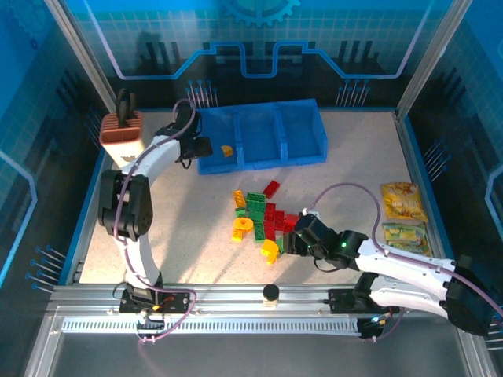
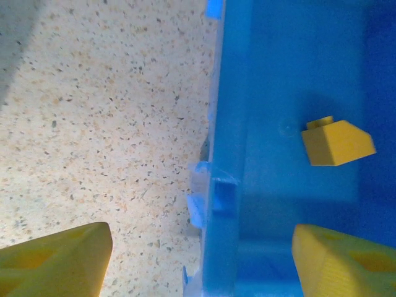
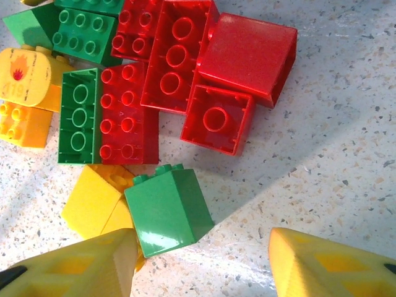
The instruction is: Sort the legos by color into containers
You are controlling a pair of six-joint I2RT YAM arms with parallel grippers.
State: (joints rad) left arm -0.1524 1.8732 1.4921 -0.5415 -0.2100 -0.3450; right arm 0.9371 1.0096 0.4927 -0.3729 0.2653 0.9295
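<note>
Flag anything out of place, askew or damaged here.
Nothing damaged or spilled. Two snack packets lie at the right edge of the table, foreign to a brick sort, and a white and brown box stands left of the bin. The bricks sit in a loose heap, one red one tipped, studs hidden.

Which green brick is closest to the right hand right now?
The lone green brick resting against a yellow brick, just ahead of the open right hand. The other greens lie farther off, beside the red bricks.
</note>
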